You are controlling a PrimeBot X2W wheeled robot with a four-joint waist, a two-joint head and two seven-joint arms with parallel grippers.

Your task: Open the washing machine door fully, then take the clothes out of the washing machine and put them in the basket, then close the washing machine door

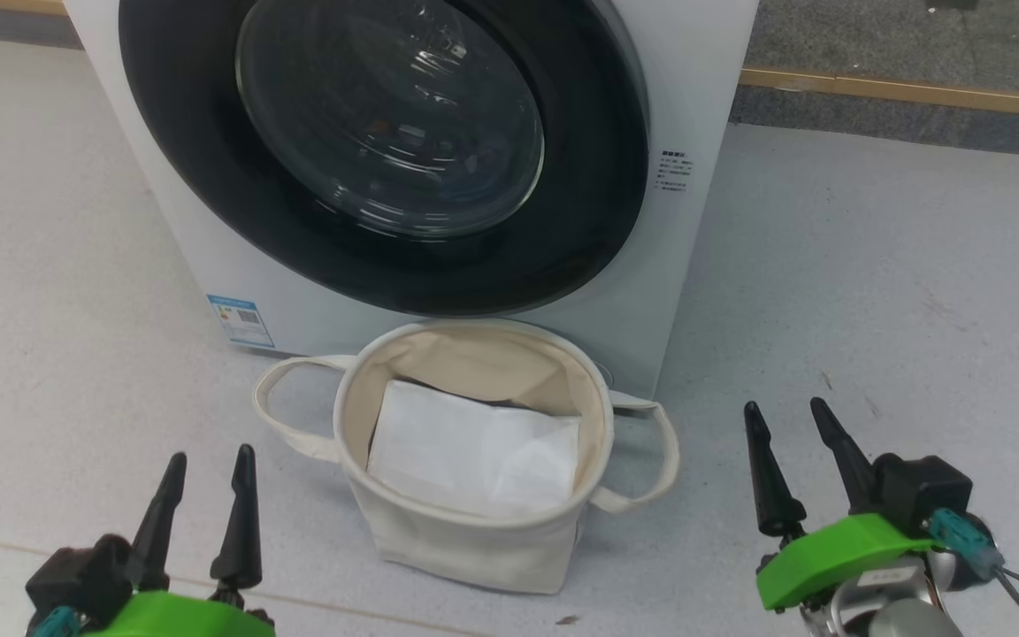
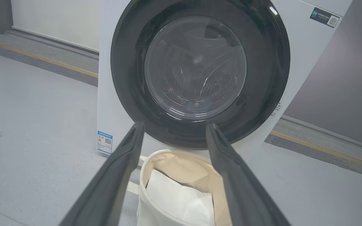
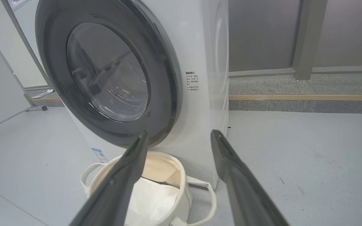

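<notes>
The white washing machine [image 1: 704, 80] stands ahead with its round black-rimmed door [image 1: 209, 177] shut; the door [image 2: 272, 78] [image 3: 165, 81] also faces both wrist cameras. Through the glass I see steel drum and a dark patch, no clothes I can make out. The cream canvas basket [image 1: 474, 540] sits on the floor right before the machine, holding a flat white sheet; the basket [image 2: 146, 175] [image 3: 181, 175] lies just past each gripper's fingers. My left gripper [image 1: 209, 456] hovers open at lower left, my right gripper [image 1: 784, 407] open at lower right, both empty.
Pale grey floor [image 1: 872, 283] spreads on both sides of the machine. A wooden strip [image 1: 907, 88] and darker carpet run behind it on the right. A blue energy label [image 1: 240, 318] marks the machine's lower left corner.
</notes>
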